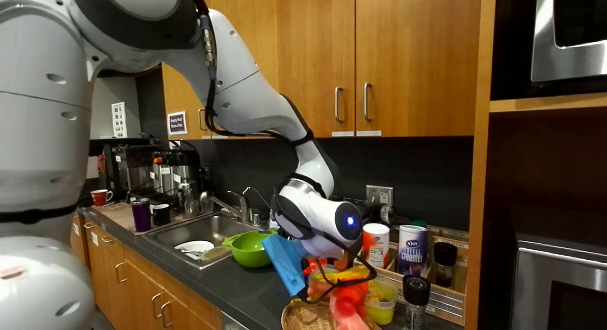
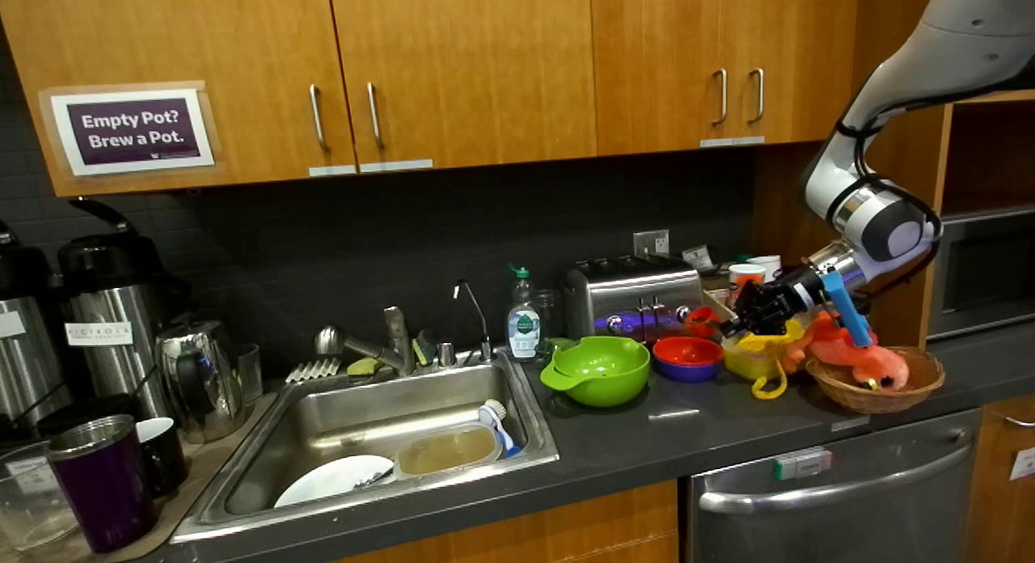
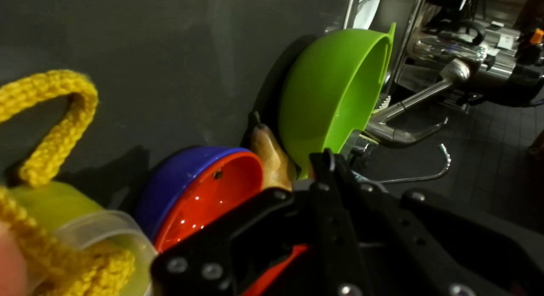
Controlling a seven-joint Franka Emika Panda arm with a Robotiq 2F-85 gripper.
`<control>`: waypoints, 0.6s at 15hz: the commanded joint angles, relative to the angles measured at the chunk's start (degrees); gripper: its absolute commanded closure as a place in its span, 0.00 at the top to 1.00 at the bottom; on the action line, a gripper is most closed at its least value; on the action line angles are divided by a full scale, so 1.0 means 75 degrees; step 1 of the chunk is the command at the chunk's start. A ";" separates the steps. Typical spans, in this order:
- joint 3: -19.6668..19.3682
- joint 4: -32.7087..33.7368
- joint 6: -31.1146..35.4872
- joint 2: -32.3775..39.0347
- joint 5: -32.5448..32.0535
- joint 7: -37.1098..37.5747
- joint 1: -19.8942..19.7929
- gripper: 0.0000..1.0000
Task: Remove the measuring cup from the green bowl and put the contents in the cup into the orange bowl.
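Note:
The red measuring cup [image 2: 702,320] is beyond the tips of my gripper [image 2: 732,324], raised near the toaster, above the orange bowl's level. My gripper [image 3: 329,160] is shut on its handle; a red strip of the handle [image 3: 276,270] shows behind the fingers in the wrist view. The cup's contents are hidden. The orange-red bowl [image 2: 687,351] sits on the counter in a blue bowl, just below the cup. In the wrist view, the orange bowl [image 3: 225,183] has a small dark speck inside. The green bowl [image 2: 598,371] stands beside it; it also shows in an exterior view [image 1: 249,249].
A pear [image 3: 272,160] lies between the bowls. A toaster [image 2: 635,292] stands behind. A clear tub [image 2: 752,361] with yellow knitted items and a woven basket [image 2: 877,393] with a plush toy are on the far side. The sink [image 2: 388,409] is beside the green bowl.

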 commanded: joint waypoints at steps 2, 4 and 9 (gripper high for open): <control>0.0186 0.0060 0.1065 -0.0024 0.0042 0.0319 0.0247 0.01; 0.0358 0.0009 0.1892 -0.0002 -0.0032 0.0454 0.0471 0.01; 0.0867 -0.0046 0.3515 -0.0053 -0.0380 0.1041 0.1058 0.01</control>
